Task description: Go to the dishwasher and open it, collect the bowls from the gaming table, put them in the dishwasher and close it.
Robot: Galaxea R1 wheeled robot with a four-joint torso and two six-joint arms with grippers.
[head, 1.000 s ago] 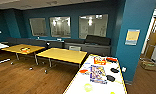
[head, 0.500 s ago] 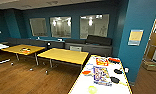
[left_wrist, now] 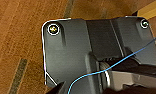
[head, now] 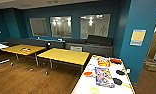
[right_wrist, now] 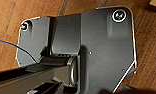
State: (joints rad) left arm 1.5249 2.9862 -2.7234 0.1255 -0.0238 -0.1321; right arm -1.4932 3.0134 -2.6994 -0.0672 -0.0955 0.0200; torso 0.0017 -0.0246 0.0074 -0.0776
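transit is what we're in rn: head view shows a lounge w/ teal walls, wood floor (head: 31, 80), two yellow tabletops (head: 66, 56) and a white tabletop (head: 90, 83) at the near right carrying bright boxes and dark flat items. no dishwasher in sight here, though the gaming table is, so we judge we're driving between stops; which leg, we can't tell. wrist views look down at floor past our own plates; end effector state on both arms: can't tell. next move calls for finding the kitchen unit first.
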